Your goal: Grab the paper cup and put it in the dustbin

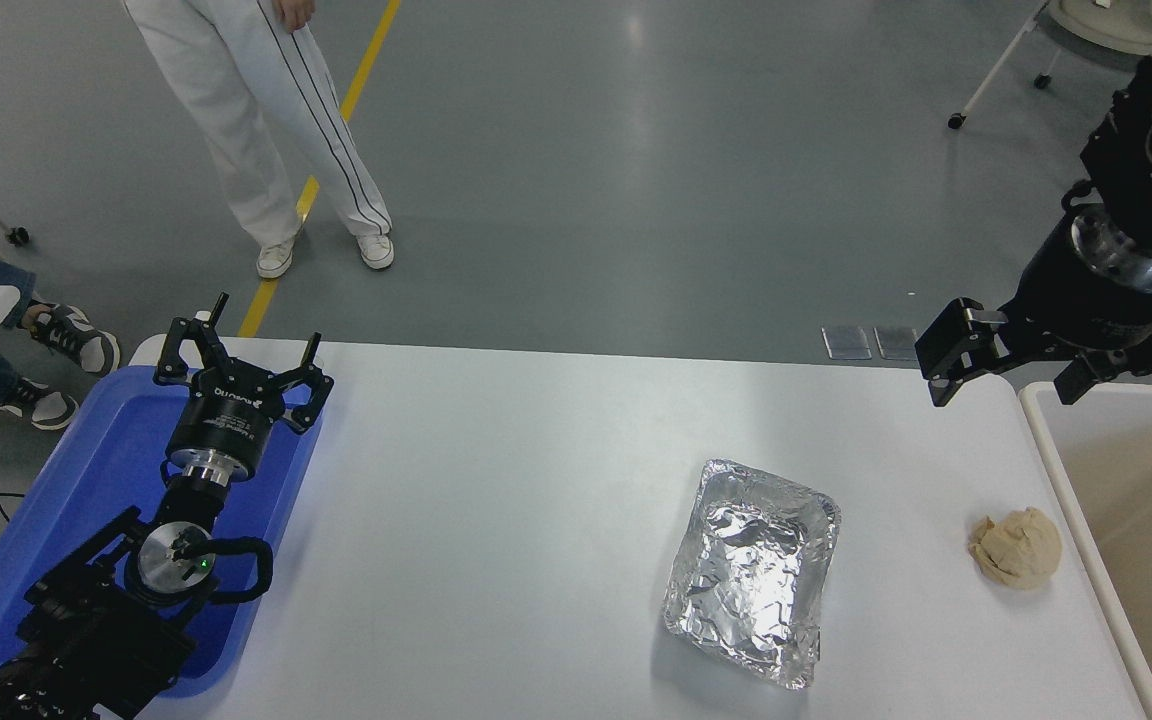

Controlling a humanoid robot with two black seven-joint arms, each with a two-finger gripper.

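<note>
Head view: right gripper [1004, 372], jaws spread and empty, hangs over bench [536, 480] far-right corner beside dustbin [1061, 480]; paper cup not visible anywhere, so direction unknown; left gripper [241, 355] spread over blue tray [96, 470].

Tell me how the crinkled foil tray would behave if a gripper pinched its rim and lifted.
The foil tray looks thin and already creased, so its wall would probably buckle under a pinch. It appears empty, so likely very light and apt to slide when nudged. Its broad flat base makes tipping unlikely.
</note>
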